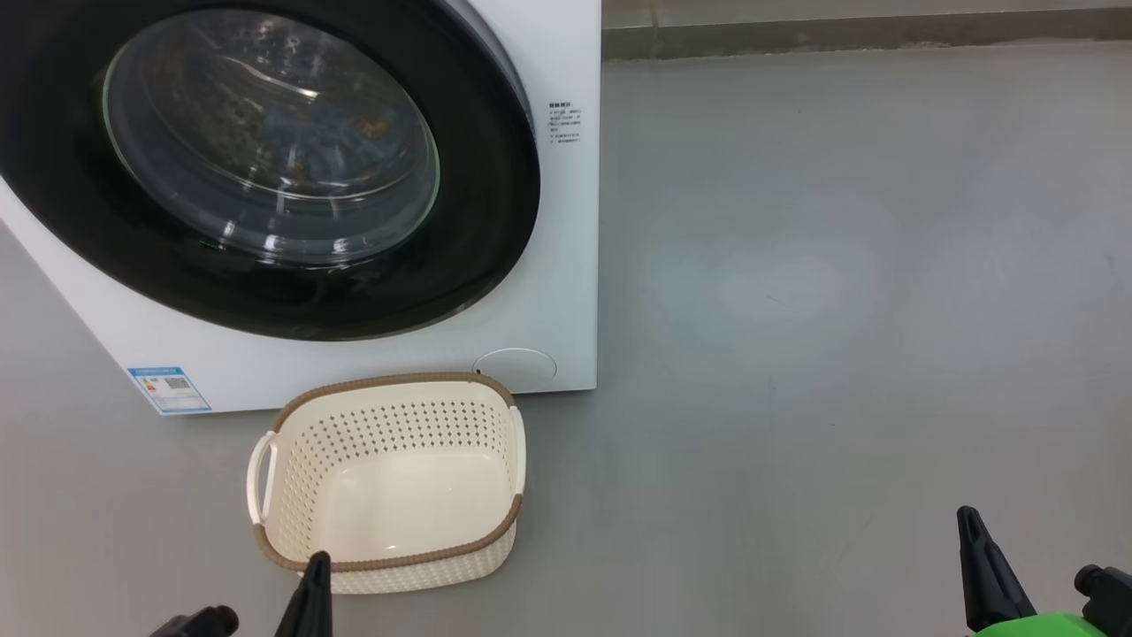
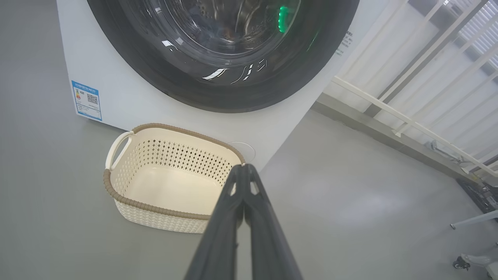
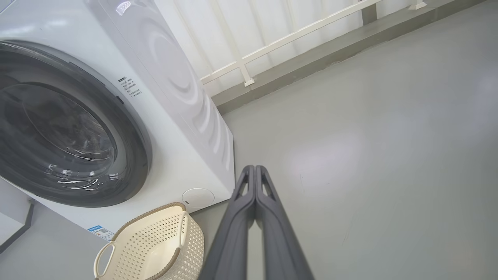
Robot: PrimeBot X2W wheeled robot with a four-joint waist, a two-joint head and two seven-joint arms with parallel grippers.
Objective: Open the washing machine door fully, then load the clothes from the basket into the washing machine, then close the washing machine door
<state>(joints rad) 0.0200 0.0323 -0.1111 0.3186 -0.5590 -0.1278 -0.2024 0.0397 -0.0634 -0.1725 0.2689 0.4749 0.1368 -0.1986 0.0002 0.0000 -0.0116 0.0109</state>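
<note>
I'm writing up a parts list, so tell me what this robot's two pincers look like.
The left pincer and right pincer look alike: each has two long, slim, dark grey fingers that taper, with small cut-out slots near the tips. A bright green part shows at the right one's base.

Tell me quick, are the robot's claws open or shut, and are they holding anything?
The left claw: shut, holding nothing.
The right claw: shut, holding nothing.
</note>
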